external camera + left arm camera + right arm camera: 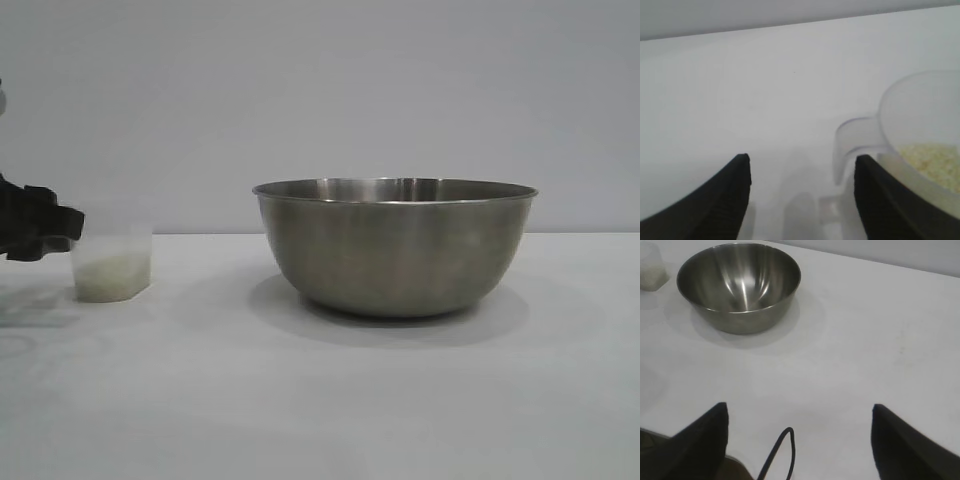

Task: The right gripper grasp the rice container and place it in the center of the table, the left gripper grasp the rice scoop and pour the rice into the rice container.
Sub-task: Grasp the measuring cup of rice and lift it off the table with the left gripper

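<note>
Left gripper (pixel 800 195) comes in spread wide, nothing held, one finger just beside the handle of the rice scoop (pixel 112 264), which stands upright at the counter's (pixel 320 400) left side, well apart from the rice container (pixel 395 245) at centre. Looks a light, thin, translucent plastic cup, likely slick and easy to tip, so that side handle is the place to pinch. White rice (pixel 935 162) sits low inside. Right gripper (pixel 799 440) hangs back, splayed and empty. That steel bowl looks rigid, smooth and empty; its rolled rim offers purchase.
</note>
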